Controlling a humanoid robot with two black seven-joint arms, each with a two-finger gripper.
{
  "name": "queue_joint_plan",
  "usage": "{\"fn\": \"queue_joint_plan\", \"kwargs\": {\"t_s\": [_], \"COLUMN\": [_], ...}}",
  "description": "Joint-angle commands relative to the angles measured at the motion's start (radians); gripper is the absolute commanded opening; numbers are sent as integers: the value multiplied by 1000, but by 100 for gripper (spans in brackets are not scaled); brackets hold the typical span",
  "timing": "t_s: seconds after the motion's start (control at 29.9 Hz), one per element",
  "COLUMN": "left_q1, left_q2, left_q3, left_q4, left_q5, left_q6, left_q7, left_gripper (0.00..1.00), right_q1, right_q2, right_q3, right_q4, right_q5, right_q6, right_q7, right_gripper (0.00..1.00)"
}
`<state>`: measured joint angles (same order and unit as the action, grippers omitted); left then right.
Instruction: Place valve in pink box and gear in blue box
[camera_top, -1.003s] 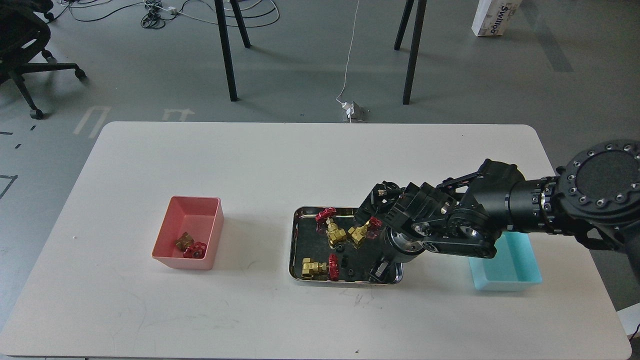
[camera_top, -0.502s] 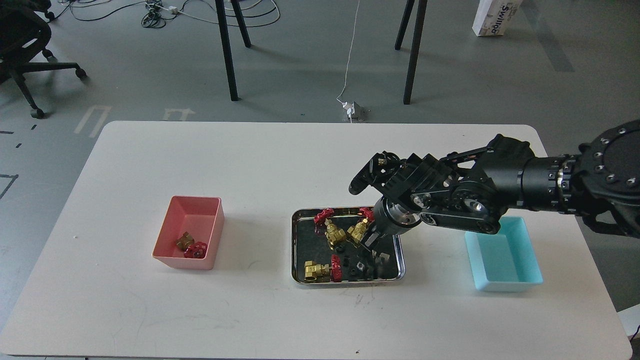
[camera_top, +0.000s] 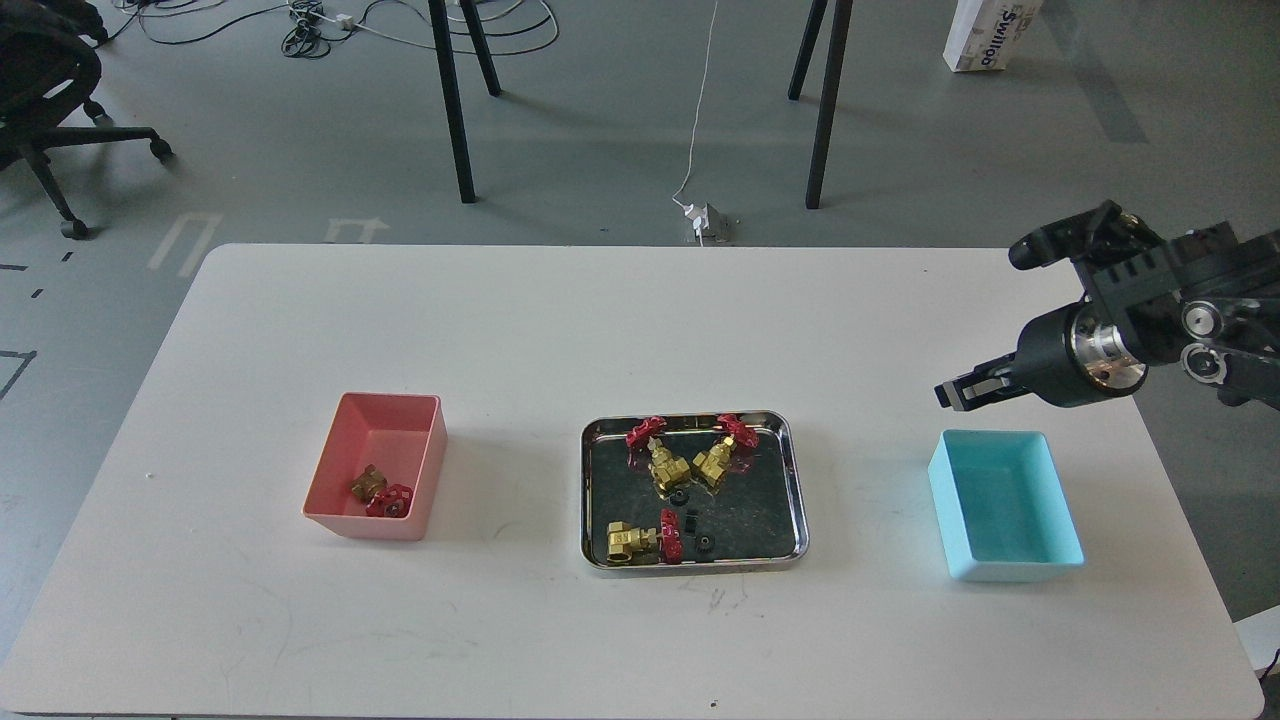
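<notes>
My right gripper (camera_top: 950, 392) hangs above the table just behind the blue box's (camera_top: 1012, 571) far left corner, pointing left. Its fingers look pressed together; I cannot see whether anything is between them. The blue box looks empty. The pink box (camera_top: 432, 470) at the left holds one valve (camera_top: 380, 494). Three more valves lie in the steel tray (camera_top: 586, 490): two at the back (camera_top: 665, 462) (camera_top: 717, 458) and one at the front left (camera_top: 640, 540). Small black gears (camera_top: 705, 543) (camera_top: 680, 497) lie among them. My left gripper is out of view.
The tray sits mid-table between the two boxes. The table's right edge runs just beyond the blue box. Table legs, cables and an office chair (camera_top: 45, 90) stand on the floor behind.
My right arm has lifted out of the tray and swung far to the right, to a spot behind the blue box. The tray's contents are now fully uncovered.
</notes>
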<state>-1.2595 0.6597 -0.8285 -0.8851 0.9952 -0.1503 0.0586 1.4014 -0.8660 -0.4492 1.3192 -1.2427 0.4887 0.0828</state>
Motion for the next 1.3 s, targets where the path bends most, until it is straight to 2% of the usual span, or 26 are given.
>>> {"fn": "queue_joint_plan", "kwargs": {"t_s": [0.0,0.1,0.17,0.2,0.3,0.37,0.54,0.7,0.77,0.87,0.94,1.0,1.14,1.27], "left_q1": [-1,-6,-8,-8,-8,-6,-4,-4,-6,-4,-6,-9,-8,-1], "left_q2": [1,17,24,24,29,32,31,23,18,14,1,-37,-81,-147], "left_q3": [-1,-3,-3,-3,-3,-1,-1,0,0,3,5,5,9,22], "left_q4": [0,0,0,0,0,0,-2,-3,-5,-6,-6,-3,8,11], "left_q5": [-3,-3,-4,-4,-6,-6,-6,-3,-3,-3,-6,-6,-6,-6], "left_q6": [0,-5,-5,-5,-2,0,3,3,3,3,5,5,8,35], "left_q7": [0,0,0,0,0,0,3,6,7,7,10,21,30,40], "left_gripper": [93,93,93,93,93,93,93,93,93,93,93,93,93,93], "right_q1": [-65,-84,-88,-91,-101,-107,-110,-113,-113,-122,-128,-128,-127,-111], "right_q2": [-47,-44,-33,-27,7,16,33,25,16,2,2,15,96,173], "right_q3": [12,15,15,15,20,20,78,168,269,439,541,628,789,877], "right_q4": [-3,-15,-40,-52,-68,-68,-68,-55,-66,-109,-132,-158,-308,-455], "right_q5": [-38,-44,-44,-44,-41,-34,-3,84,153,372,500,590,747,929], "right_q6": [0,0,0,0,0,0,0,0,0,-15,-95,-195,-366,-560], "right_q7": [0,0,-2,-2,-3,-3,-3,-23,-23,-23,-23,-23,-29,-93], "right_gripper": [9,13,20,28,61,71,77,84,88,90,95,95,95,94]}}
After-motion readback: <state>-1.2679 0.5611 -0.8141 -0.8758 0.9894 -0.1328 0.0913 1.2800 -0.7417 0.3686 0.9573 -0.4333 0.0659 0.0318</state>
